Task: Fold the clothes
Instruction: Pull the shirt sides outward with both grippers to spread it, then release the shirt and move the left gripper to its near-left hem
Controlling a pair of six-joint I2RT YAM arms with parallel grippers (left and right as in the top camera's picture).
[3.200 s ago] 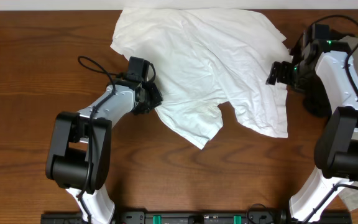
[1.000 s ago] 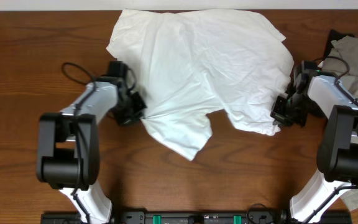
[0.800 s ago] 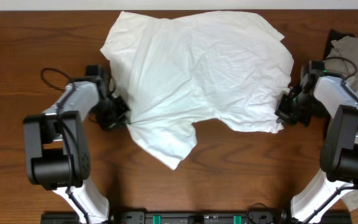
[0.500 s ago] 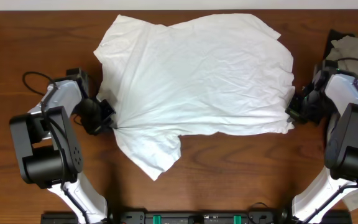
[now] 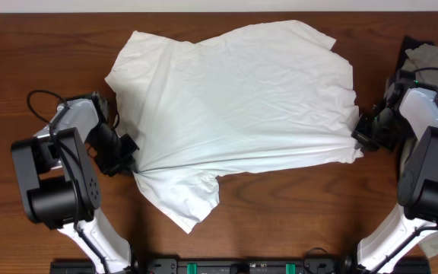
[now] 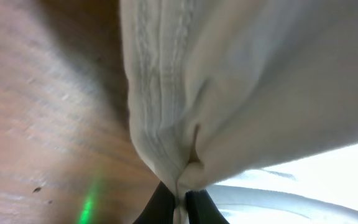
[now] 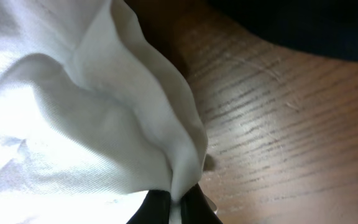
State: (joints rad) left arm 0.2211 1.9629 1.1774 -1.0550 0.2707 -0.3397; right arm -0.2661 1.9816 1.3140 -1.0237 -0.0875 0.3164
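Both end effectors are found clamped shut on fabric. Your left gripper (image 5: 128, 157) pinches a bunched, stitched edge of the large, thin, wrinkled white cotton T-shirt (image 5: 242, 99); your right gripper (image 5: 362, 138) pinches the opposite edge. The shirt lies across the far middle of the brown wooden table (image 5: 21, 46), drawn taut between the arms, plain side up, with one loose flap trailing toward you beside the left grip.

Assessment: you are spreading it flat before the first fold. Recommended: hold both pinches low, even out the tension, pull no harder since the bunched fabric may slip, and release both together.
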